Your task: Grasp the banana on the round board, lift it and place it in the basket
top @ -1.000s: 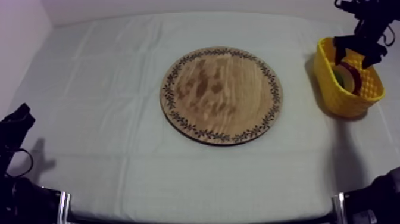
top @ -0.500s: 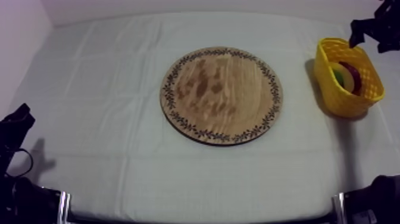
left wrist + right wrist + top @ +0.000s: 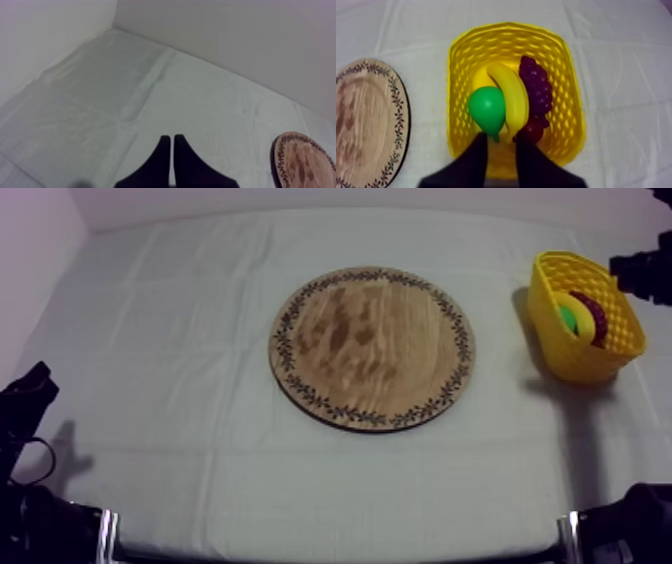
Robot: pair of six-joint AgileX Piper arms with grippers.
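banana (image 3: 513,97): already in the basket (image 3: 511,27), lying along the middle. The pear (image 3: 487,110) touches it on one side, the grapes (image 3: 536,87) sit on the other, and the small red fruit (image 3: 532,131) is tucked at its near end.
board (image 3: 370,348): bare, in the middle of the surface (image 3: 200,308), with a strip of cloth between it and the basket.
right hand (image 3: 501,142): fingers spread with nothing between them, hanging over the basket's near wall and above the fruit.
left hand (image 3: 171,137): fingers pressed together into a narrow wedge, pinching nothing. It's low at its own side over plain cloth, with the board's rim just off to one side.
progress: looks done to me, since the banana's where the task wants it and no hand is holding anything.
how it'd handle: my guess is hollow toy plastic, so light, stiff, and not fragile at all. The skin looks smooth and a bit glossy, so probably slippery.
where to grab: across the fat middle of the curve, fingers on the two long sides. The tapered ends would likely squirt out.
if it needed moving again: the pear and grapes crowd both sides, so there's not much room for fingers. I'd come straight down from above.
risk: nudging the light basket while reaching in.
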